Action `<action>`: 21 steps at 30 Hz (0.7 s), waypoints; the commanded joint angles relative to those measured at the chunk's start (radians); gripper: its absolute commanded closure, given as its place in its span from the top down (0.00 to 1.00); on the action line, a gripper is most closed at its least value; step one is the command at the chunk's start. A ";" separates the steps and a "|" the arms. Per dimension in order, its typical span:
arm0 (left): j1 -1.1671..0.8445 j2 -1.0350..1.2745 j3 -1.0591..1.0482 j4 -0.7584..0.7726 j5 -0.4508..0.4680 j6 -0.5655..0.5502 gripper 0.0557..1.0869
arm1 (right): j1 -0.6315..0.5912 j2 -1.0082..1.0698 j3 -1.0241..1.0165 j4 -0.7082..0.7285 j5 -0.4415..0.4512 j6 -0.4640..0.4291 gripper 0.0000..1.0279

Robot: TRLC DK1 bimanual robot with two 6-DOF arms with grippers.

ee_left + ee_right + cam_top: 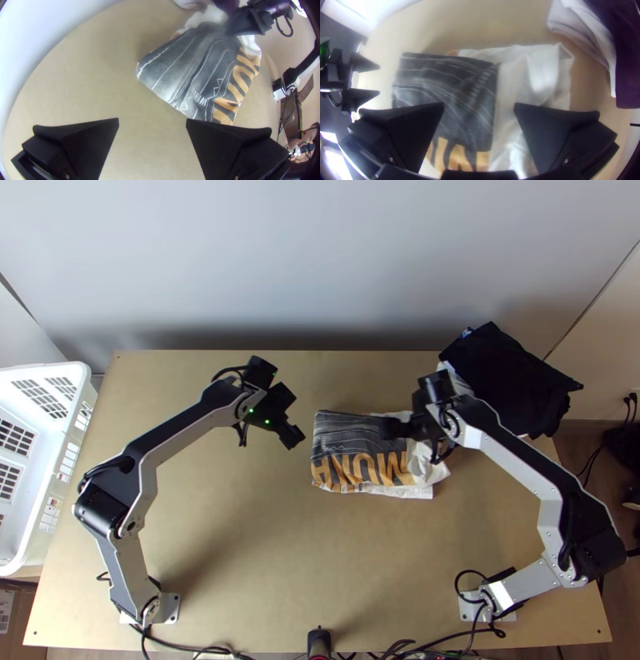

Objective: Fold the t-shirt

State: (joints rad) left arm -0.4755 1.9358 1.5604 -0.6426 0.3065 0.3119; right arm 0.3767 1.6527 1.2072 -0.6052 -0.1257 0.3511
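Charcoal-and-white t-shirt (348, 434) with bold orange lettering (382, 470), folded compactly near the top view's centre. Right gripper (406, 426) over it, fingers apart! Left gripper (296, 418), also gaping, upper left of it. White slotted plastic basket (56, 480), far left.

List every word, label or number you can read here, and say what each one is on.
Orange lettering on the t-shirt: large, but no whole word I can quote with certainty.
Small labels on the white basket: too small to read.
No numbers that I can make out.
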 commanded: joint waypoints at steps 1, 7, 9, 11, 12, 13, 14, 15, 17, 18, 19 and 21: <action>0.032 -0.012 -0.020 0.000 0.062 -0.059 0.95 | -0.104 0.009 -0.080 0.005 0.090 0.005 0.95; 0.063 0.026 -0.005 0.000 0.163 -0.142 0.95 | -0.110 -0.042 -0.092 -0.007 0.143 0.006 0.95; 0.081 0.045 0.004 0.000 0.209 -0.181 0.95 | -0.101 -0.082 -0.081 -0.007 0.147 0.006 0.95; 0.100 0.058 0.017 -0.002 0.269 -0.231 0.95 | -0.090 -0.114 -0.066 -0.005 0.149 -0.001 0.95; 0.107 0.061 0.021 -0.003 0.306 -0.252 0.95 | -0.087 -0.122 -0.058 -0.004 0.147 -0.004 0.95; 0.112 0.063 0.024 -0.003 0.336 -0.270 0.95 | -0.085 -0.128 -0.055 -0.004 0.147 -0.011 0.95; 0.113 0.065 0.026 -0.003 0.364 -0.281 0.95 | -0.082 -0.133 -0.054 -0.004 0.147 -0.015 0.95; 0.115 0.065 0.027 -0.003 0.388 -0.292 0.95 | -0.079 -0.140 -0.054 -0.004 0.146 -0.015 0.95; 0.115 0.068 0.027 -0.002 0.439 -0.303 0.95 | -0.062 -0.151 -0.054 -0.004 0.146 -0.020 0.95; 0.113 0.071 0.026 0.000 0.462 -0.310 0.95 | -0.055 -0.157 -0.054 -0.002 0.146 -0.020 0.95; 0.113 0.077 0.024 0.004 0.500 -0.324 0.95 | -0.047 -0.162 -0.054 0.001 0.146 -0.020 0.95; 0.113 0.091 0.018 0.006 0.572 -0.346 0.95 | -0.035 -0.163 -0.051 0.002 0.146 -0.020 0.95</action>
State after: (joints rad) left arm -0.3733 1.9965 1.5799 -0.6434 0.6979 0.0368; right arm 0.3084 1.5238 1.1488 -0.6094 0.0154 0.3393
